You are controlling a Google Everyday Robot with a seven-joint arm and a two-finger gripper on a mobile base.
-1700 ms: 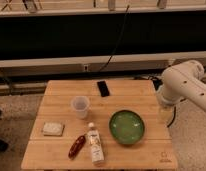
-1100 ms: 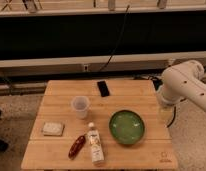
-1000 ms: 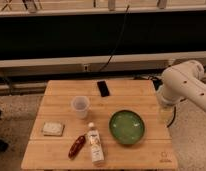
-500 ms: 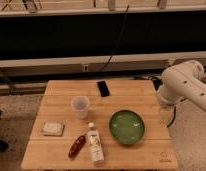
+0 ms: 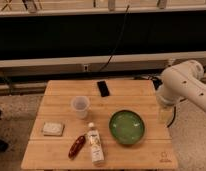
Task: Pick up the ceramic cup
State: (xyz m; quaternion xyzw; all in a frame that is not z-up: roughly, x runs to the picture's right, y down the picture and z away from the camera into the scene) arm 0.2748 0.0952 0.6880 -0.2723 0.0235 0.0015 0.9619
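Note:
The ceramic cup (image 5: 80, 106) is a small pale tumbler standing upright on the wooden table (image 5: 61, 92), left of centre. My white arm (image 5: 183, 87) reaches in from the right, beside the table's right edge. The gripper (image 5: 165, 114) hangs below the arm at the table's right edge, to the right of the green bowl (image 5: 127, 127) and far from the cup. Nothing shows in it.
A white-capped bottle (image 5: 95, 142) lies at the front of the table, below the cup. A red packet (image 5: 76, 146) lies to its left. A pale flat block (image 5: 53, 129) is at the left. A black phone (image 5: 103, 88) lies at the back. A dark wall runs behind the table.

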